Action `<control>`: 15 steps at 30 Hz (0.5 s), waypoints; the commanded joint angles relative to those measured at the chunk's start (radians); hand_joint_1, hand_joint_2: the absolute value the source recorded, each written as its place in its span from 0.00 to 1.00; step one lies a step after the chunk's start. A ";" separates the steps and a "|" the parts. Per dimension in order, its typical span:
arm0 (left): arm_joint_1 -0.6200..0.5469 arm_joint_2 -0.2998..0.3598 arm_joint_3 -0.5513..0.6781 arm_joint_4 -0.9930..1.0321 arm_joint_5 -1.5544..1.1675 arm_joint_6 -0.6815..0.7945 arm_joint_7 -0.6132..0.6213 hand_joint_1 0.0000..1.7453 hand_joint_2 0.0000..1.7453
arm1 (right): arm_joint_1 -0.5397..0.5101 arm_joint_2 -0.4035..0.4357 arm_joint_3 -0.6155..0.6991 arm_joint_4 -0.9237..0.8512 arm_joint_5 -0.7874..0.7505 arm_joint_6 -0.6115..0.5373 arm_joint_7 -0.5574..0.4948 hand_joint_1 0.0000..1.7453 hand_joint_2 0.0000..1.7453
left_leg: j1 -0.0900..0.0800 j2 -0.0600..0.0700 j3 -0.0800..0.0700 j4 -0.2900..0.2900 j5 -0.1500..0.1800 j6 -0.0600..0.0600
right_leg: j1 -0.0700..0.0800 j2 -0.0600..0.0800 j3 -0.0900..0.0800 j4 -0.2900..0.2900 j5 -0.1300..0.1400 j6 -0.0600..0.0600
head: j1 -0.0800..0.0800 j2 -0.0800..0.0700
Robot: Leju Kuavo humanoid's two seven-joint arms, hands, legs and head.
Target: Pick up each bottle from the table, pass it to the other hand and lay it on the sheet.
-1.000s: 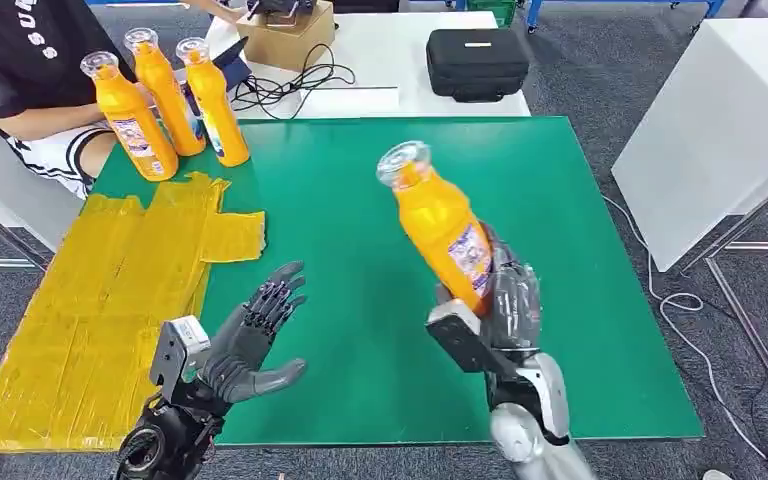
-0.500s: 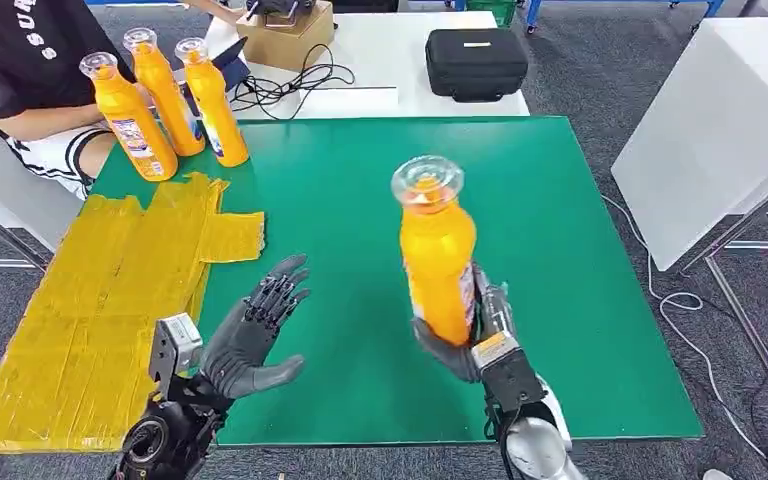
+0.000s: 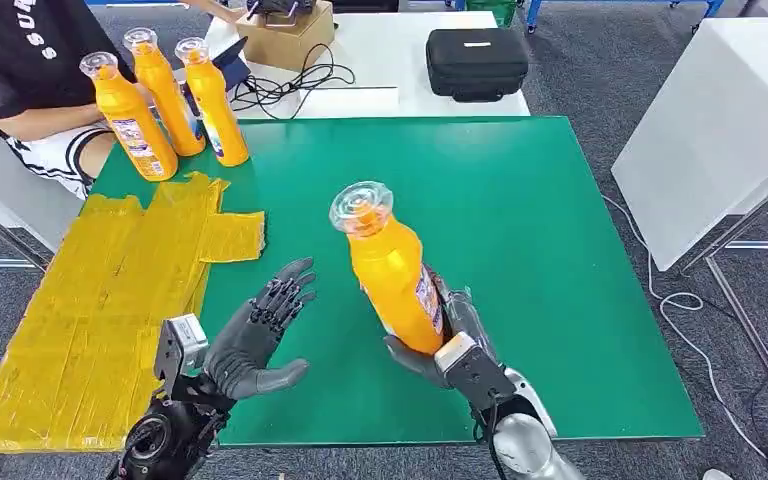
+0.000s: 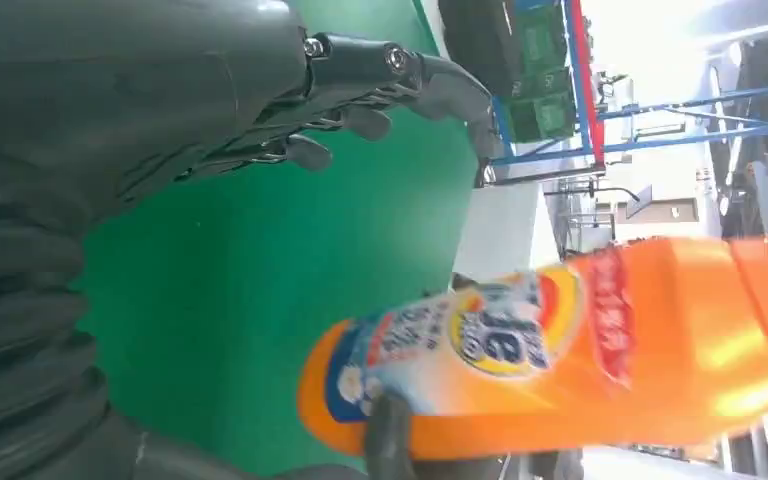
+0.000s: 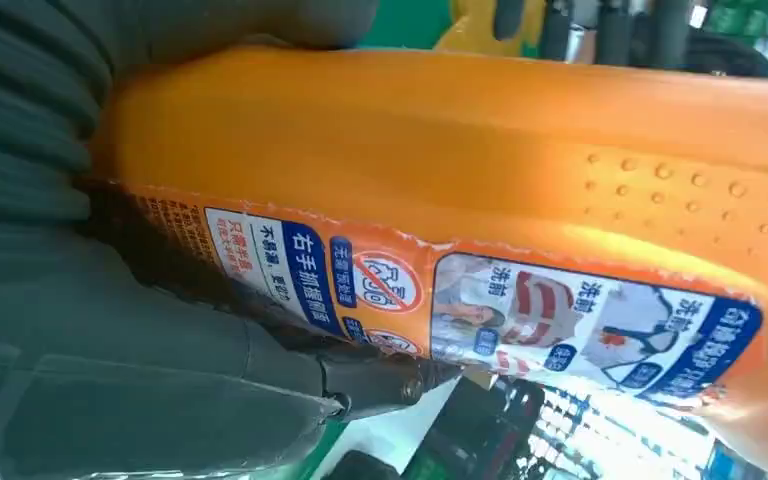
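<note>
The right hand (image 3: 447, 340) grips an orange bottle (image 3: 392, 272) by its lower body, low and centre in the head view, and holds it clear above the green table (image 3: 560, 250). The bottle leans with its clear cap (image 3: 361, 207) tipped toward the upper left of the frame. In the right wrist view the bottle (image 5: 480, 200) lies across the palm with its printed label facing the camera.

The left hand (image 3: 253, 335) holds nothing: palm up, fingers spread, near the table's front edge at lower left, just beside the bottle with a strip of bare green between them. From the left wrist view the fingers (image 4: 360, 90) reach out over the green surface, and the bottle (image 4: 560, 350) hangs close by.

The yellow sheet (image 3: 100, 310) covers the table's left side, running from the front left corner up to a ragged edge near the middle left. Just beyond its far end three more orange bottles (image 3: 165, 100) stand upright in a tight row at the upper left corner of the table. A person in a black shirt (image 3: 20, 60) sits right behind them.

The whole right half of the green table lies open to its edges. Beyond the far edge stands a white table (image 3: 400, 60) carrying a black case (image 3: 476, 62), a cardboard box (image 3: 285, 35) and loose cables (image 3: 290, 85).
</note>
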 commanded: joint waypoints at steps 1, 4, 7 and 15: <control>-0.059 0.023 -0.059 0.064 0.003 -0.011 0.011 0.00 1.00 | -0.093 -0.001 0.062 0.132 0.075 -0.041 0.036 1.00 1.00 | 0.000 0.001 0.003 -0.001 -0.001 -0.001 | 0.000 -0.001 0.003 -0.001 0.000 0.001 | 0.000 0.000; -0.067 0.019 -0.059 0.069 0.007 -0.012 0.017 0.00 1.00 | -0.097 0.004 0.063 0.139 0.085 -0.048 0.041 1.00 1.00 | 0.000 0.000 0.002 -0.001 0.000 0.000 | 0.000 0.000 0.002 -0.001 0.000 0.001 | 0.000 0.000; -0.073 0.017 -0.065 0.073 0.010 -0.020 0.022 0.00 1.00 | -0.110 0.005 0.079 0.166 0.142 -0.080 0.070 1.00 1.00 | 0.000 0.001 0.003 -0.001 -0.001 -0.001 | 0.000 -0.001 0.004 -0.001 0.000 0.001 | 0.000 0.000; -0.115 0.002 -0.096 0.101 0.024 -0.033 0.044 0.00 1.00 | -0.152 0.039 0.150 0.257 0.307 -0.139 0.120 1.00 1.00 | 0.001 0.002 0.003 -0.001 -0.001 -0.001 | 0.001 0.000 0.003 -0.001 0.000 0.001 | 0.000 0.000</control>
